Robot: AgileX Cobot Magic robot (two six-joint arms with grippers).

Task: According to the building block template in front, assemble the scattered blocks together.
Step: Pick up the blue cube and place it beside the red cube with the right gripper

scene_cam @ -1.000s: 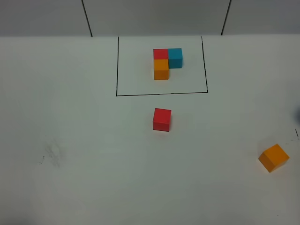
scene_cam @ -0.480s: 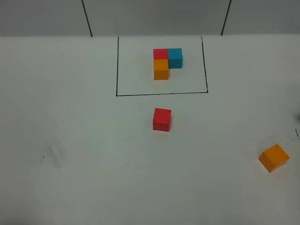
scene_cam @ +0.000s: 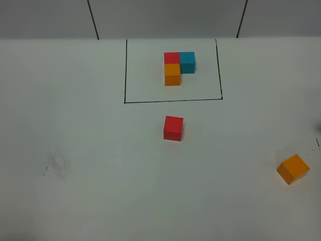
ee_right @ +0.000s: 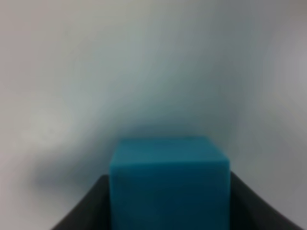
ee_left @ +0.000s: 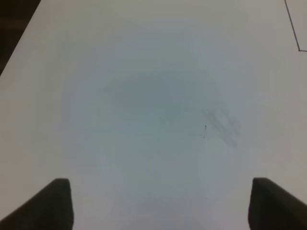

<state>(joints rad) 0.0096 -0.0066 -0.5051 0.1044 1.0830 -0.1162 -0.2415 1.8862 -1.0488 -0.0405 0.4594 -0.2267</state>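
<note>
The building block template is an L of red, sky-blue and orange cubes inside a black drawn rectangle at the back centre. Just in front of the rectangle sits a loose red block. A loose orange block lies turned at the right edge. In the right wrist view, the sky-blue block fills the space between the dark fingers of my right gripper, which is shut on it. My left gripper is open over bare table, its fingers wide apart. Neither gripper shows in the exterior high view.
The white table has a faint grey smudge at front left, also under the left gripper as a smudge. A corner of the drawn rectangle shows in the left wrist view. Black lines run up the back wall.
</note>
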